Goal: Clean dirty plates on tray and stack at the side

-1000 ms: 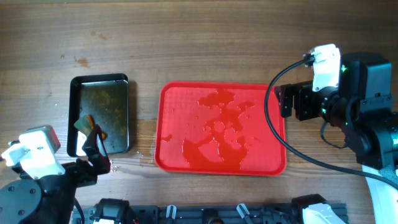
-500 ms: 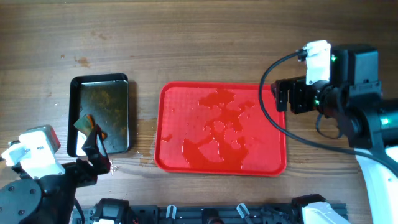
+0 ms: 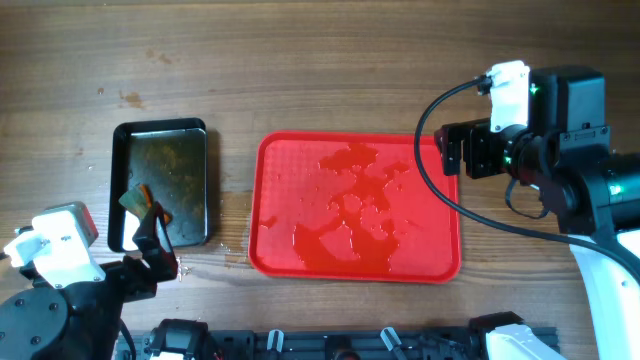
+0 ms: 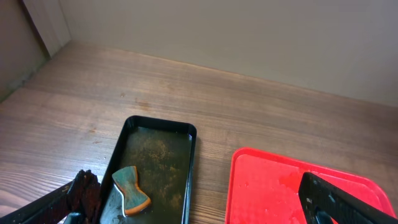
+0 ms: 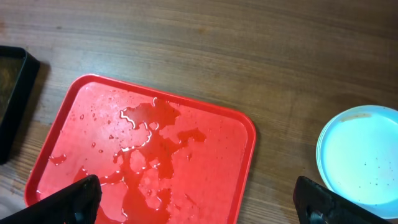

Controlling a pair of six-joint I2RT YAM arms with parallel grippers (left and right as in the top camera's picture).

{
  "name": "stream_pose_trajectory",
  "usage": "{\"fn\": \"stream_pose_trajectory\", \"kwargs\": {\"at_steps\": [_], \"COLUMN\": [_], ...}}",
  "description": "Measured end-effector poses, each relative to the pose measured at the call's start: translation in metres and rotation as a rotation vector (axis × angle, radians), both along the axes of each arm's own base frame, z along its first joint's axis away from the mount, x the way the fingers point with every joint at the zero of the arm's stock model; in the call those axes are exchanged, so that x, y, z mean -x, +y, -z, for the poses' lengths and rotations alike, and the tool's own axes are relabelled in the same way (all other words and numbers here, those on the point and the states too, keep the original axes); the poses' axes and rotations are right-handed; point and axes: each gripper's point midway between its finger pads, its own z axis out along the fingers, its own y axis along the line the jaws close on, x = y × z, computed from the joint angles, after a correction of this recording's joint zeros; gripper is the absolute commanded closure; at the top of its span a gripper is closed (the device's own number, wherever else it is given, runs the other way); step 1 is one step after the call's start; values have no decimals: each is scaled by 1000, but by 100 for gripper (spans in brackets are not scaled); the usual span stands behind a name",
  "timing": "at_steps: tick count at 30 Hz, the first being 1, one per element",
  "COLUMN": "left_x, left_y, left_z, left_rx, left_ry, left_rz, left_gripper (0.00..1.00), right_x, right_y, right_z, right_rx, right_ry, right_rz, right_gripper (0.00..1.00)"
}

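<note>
Water pools on the red tray (image 3: 275,190), which lies mid-worktop (image 3: 300,70). One pale blue plate (image 5: 360,155) shows in the right wrist view, on the wood near the tray's right end and apart from it; whether others lie under it I cannot tell. Right pincer (image 3: 452,158) hovers at that end, spread wide, holding nothing. Left pincer (image 3: 150,235), likewise spread and bare, hangs over the near end of a black pan (image 3: 165,150) holding a sponge (image 3: 135,198).

robot lab bench — wood table (image 3: 300,60), bare wall (image 4: 249,31)
</note>
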Motion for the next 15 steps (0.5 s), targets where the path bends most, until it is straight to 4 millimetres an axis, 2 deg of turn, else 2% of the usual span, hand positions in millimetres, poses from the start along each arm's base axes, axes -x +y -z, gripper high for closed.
{"fn": "stream_pose_trajectory", "kwargs": {"at_steps": [15], "left_x": [0], "left_y": [0], "left_z": [0], "left_rx": [0], "left_ry": [0], "left_rz": [0], "left_gripper": [0], "right_x": [-3], "right_y": [1], "right_z": [-3], "right_rx": [-6], "right_ry": [-18], "right_rz": [-1], "right_gripper": [0]}}
